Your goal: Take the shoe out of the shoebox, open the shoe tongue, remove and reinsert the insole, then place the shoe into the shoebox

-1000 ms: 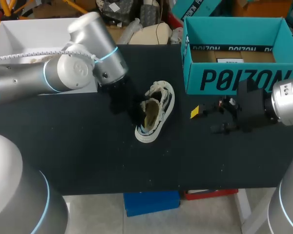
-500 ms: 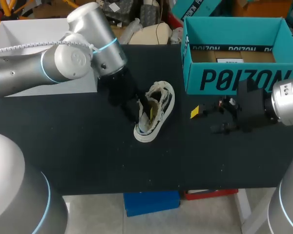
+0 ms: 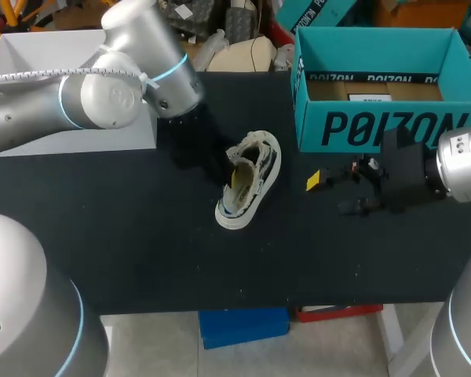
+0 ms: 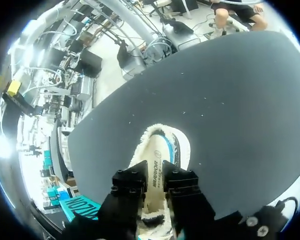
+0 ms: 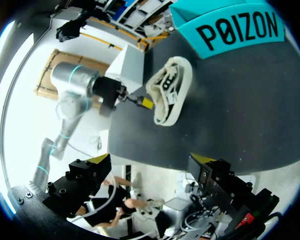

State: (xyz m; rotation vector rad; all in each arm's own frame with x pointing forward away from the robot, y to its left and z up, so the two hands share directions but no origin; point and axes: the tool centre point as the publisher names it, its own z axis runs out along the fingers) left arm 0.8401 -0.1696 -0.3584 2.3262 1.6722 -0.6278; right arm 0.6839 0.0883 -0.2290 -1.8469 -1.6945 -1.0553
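A cream low shoe (image 3: 261,169) lies on the black table left of the teal shoebox (image 3: 377,126), its opening turned toward my left arm. My left gripper (image 3: 234,177) reaches into that opening from the left. In the left wrist view its black fingers (image 4: 130,182) stand close together, with the printed cream insole (image 4: 155,170) seen between them, lying in the shoe (image 4: 165,145). The right wrist view shows the left gripper (image 5: 144,102) at the shoe (image 5: 172,87), with the shoebox (image 5: 235,27) beyond. My right gripper (image 3: 330,195) hangs open right of the shoe, holding nothing; it also appears as right gripper (image 5: 150,160).
A white open box (image 3: 63,55) stands at the back left, behind my left arm, seen also as white box (image 5: 130,65). Bare black tabletop (image 3: 220,267) lies in front of the shoe.
My left gripper rose a little at the shoe's opening and is now slightly wider open. The shoe shifted slightly. The right arm has kept still.
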